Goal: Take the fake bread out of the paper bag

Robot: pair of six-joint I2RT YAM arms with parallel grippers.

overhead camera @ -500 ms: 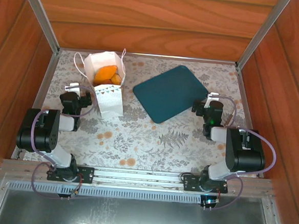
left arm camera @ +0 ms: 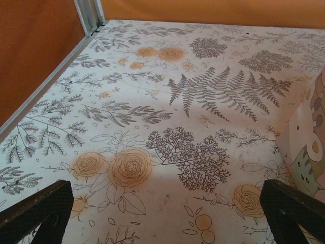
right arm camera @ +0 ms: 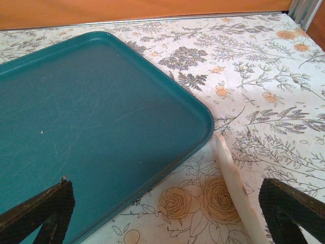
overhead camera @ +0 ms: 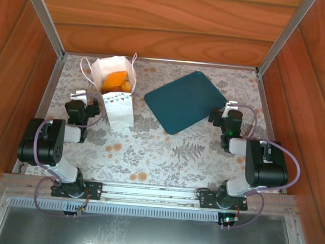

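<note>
Top view: the bag (overhead camera: pixel 119 105) stands upright in the upper left of the frame, mouth open, with the orange bread (overhead camera: pixel 116 81) visible inside. The left gripper (overhead camera: pixel 80 98) sits just left of the bag. The right gripper (overhead camera: pixel 230 109) is at the right corner of the tray (overhead camera: pixel 185 100). The left one is nearer, so it should probably rise and come down through the mouth, clear of the loop handles. The light bag may tip or lift with the bread, so the right gripper could steady a wall.

Left wrist: the fingers (left arm camera: pixel 38 211) are spread wide and empty over the table (left arm camera: pixel 162 101), with the bag's side at the right edge.

Right wrist: the fingers (right arm camera: pixel 40 211) are wide apart and empty over the tray's near edge. A white strip (right arm camera: pixel 233 178) lies just beside the tray.
</note>
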